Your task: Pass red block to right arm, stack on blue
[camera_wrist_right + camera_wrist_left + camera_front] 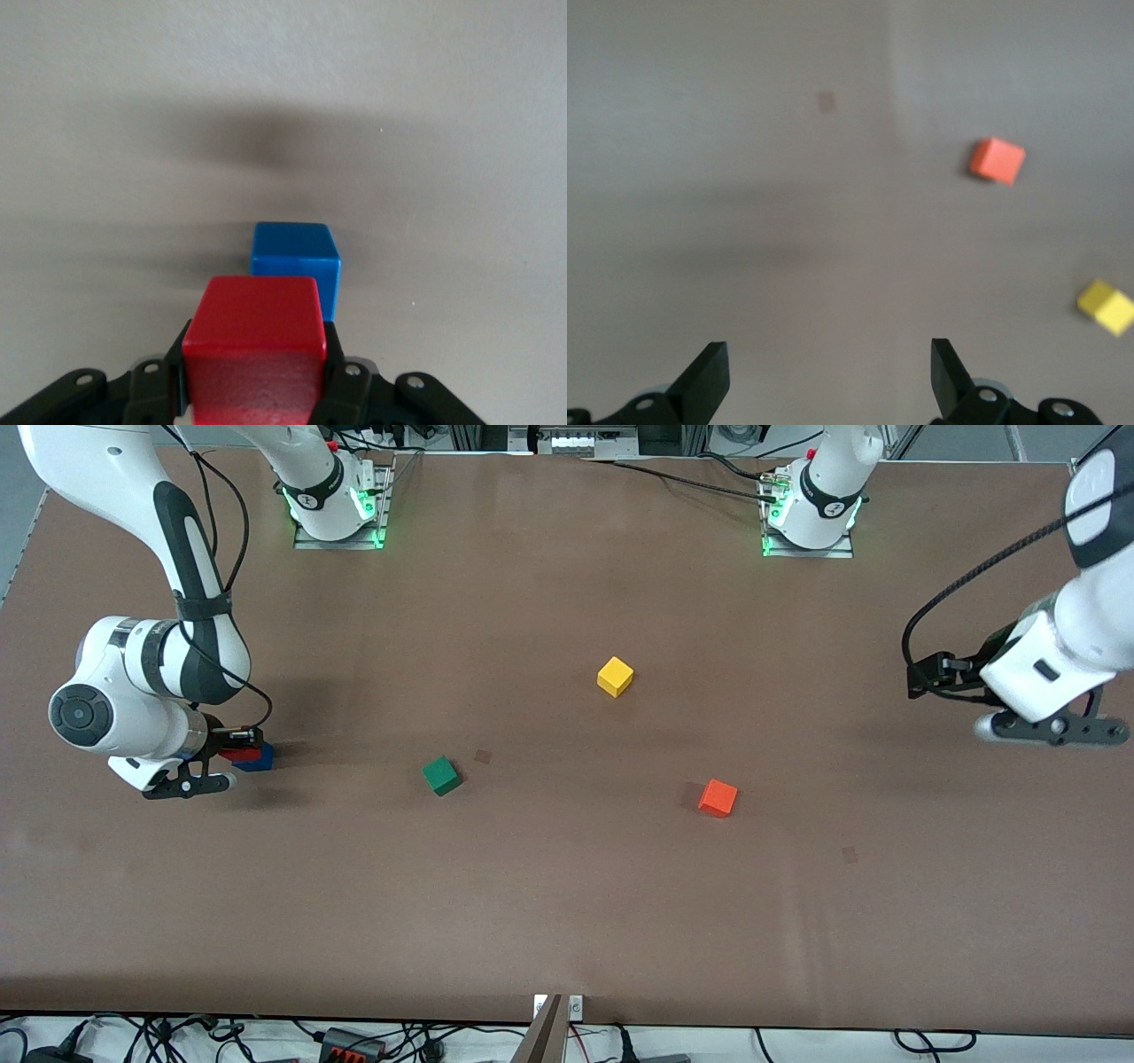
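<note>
Front view, we note the tabletop (pixel 567 921) first. Left gripper (pixel 828 376) moves with jaws spread wide, nothing in them, over the left arm's end. Right gripper (pixel 257 390) clenches the red block (pixel 252 350) just above the blue block (pixel 294 257), at the right arm's end.

The small pure-red wooden cube (pixel 252 350) is clamped between the black fingers of the right arm's hand (pixel 257 390), level and square, lifted off the brown worktop. It hangs just above the small dark-blue cube (pixel 295 261), overlapping it partly. The blue cube sits flat on the worktop at the right arm's end.
</note>
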Robot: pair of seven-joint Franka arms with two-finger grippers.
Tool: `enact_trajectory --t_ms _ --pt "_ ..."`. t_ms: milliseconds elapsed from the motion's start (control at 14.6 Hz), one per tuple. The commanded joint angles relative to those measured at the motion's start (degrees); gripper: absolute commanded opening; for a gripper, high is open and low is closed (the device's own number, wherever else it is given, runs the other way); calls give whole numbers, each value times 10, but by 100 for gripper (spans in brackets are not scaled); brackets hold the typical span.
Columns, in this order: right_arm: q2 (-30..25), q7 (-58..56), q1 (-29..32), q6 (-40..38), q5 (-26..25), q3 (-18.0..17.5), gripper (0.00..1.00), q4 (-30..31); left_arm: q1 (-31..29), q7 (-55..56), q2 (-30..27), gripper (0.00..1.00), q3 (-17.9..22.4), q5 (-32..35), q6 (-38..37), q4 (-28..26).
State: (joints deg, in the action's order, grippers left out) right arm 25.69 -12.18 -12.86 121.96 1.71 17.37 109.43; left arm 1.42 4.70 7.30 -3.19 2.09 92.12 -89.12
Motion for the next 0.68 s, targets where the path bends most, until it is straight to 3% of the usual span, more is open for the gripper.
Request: enact_trajectory --t_ms 0,273,615 --pt "0 2 9 9 -12 -3 0 9 -4 19 -85 100 19 12 75 -124" --pt "4 2 9 14 -11 -3 0 9 -18 22 -76 100 19 6 71 -99" --pt "13 2 10 29 -11 -4 0 8 -17 25 -65 100 12 5 11 -45"
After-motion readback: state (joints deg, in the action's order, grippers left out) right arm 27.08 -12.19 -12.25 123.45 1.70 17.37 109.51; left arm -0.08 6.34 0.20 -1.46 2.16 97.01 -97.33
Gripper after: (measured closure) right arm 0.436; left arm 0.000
